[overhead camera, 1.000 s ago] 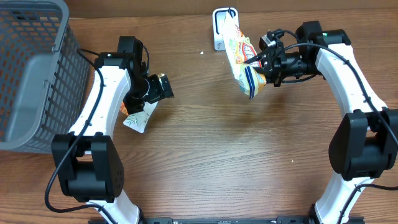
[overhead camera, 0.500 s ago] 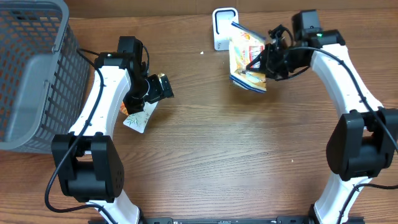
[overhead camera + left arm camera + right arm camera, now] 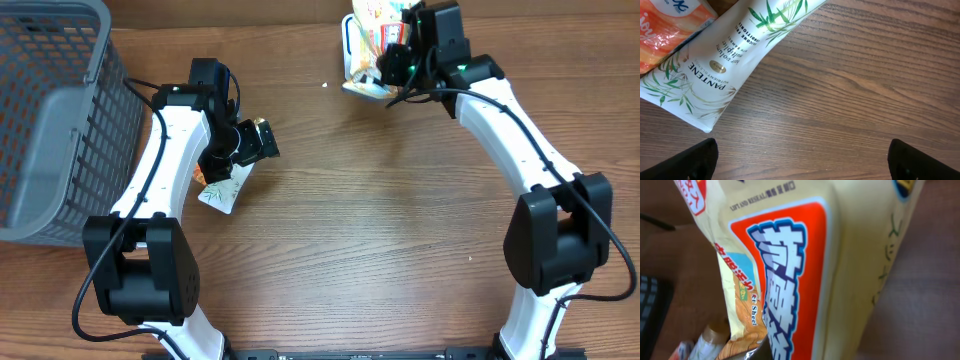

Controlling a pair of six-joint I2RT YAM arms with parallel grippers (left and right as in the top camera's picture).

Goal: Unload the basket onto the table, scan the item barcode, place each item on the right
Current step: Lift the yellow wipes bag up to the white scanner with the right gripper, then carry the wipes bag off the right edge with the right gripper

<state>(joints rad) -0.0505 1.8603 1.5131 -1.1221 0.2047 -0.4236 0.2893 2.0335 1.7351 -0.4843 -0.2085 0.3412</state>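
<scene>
- Table (image 3: 380,220): wood-grain surface. Both arms stand at its near edge, one on the left and one on the right.
- Tube (image 3: 224,190): white, printed with green leaves, lying flat on the table at left of centre. The left wrist view shows it running diagonally (image 3: 715,65), with its crimped end toward the camera.
- Orange packet (image 3: 667,25): lies at the tube's far-left side and touches it. Only a corner shows.
- Left gripper (image 3: 262,140): just beyond and to the right of the tube, with jaws spread to their widest. In the left wrist view only bare table lies between the two fingertips (image 3: 700,157), so it holds nothing.
- Basket (image 3: 95,90): grey mesh, at the far left of the table, well apart from both grippers.
- Right gripper (image 3: 398,58): reached to the far edge right of centre, with jaws nearly closed, pinching the pack of wet wipes.
- Pack of wet wipes: the task's item, cream with orange and blue lettering, held off the table directly against the scanner. It fills the right wrist view (image 3: 805,270).
- Scanner (image 3: 348,45): small white upright unit at the far edge, mostly covered by the pack.
</scene>
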